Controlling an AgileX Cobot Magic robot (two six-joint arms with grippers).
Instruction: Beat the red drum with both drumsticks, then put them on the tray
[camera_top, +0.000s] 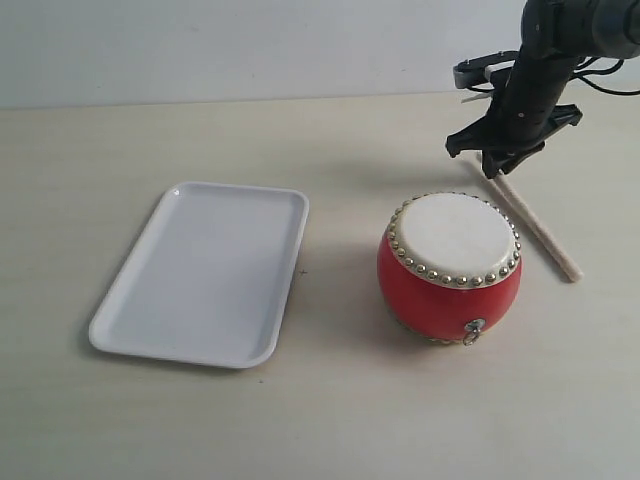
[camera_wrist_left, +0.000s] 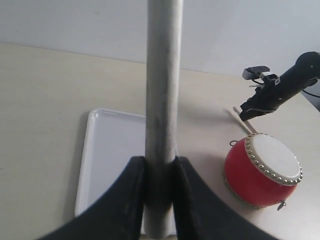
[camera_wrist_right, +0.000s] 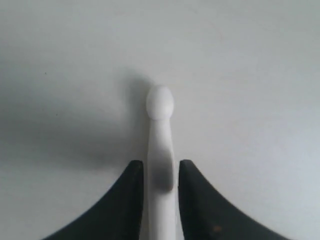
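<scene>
The red drum stands upright on the table, right of the white tray. One pale drumstick lies flat on the table just behind and right of the drum. My right gripper is down over its far end. In the right wrist view this drumstick runs between the jaws with a thin gap on each side, so the right gripper is open. My left gripper is shut on the second drumstick, held high in front of the tray. The left gripper is outside the exterior view.
The left wrist view shows the drum with the right arm beyond it. A pale wall runs along the table's far edge. The beige tabletop spreads in front of the tray and drum.
</scene>
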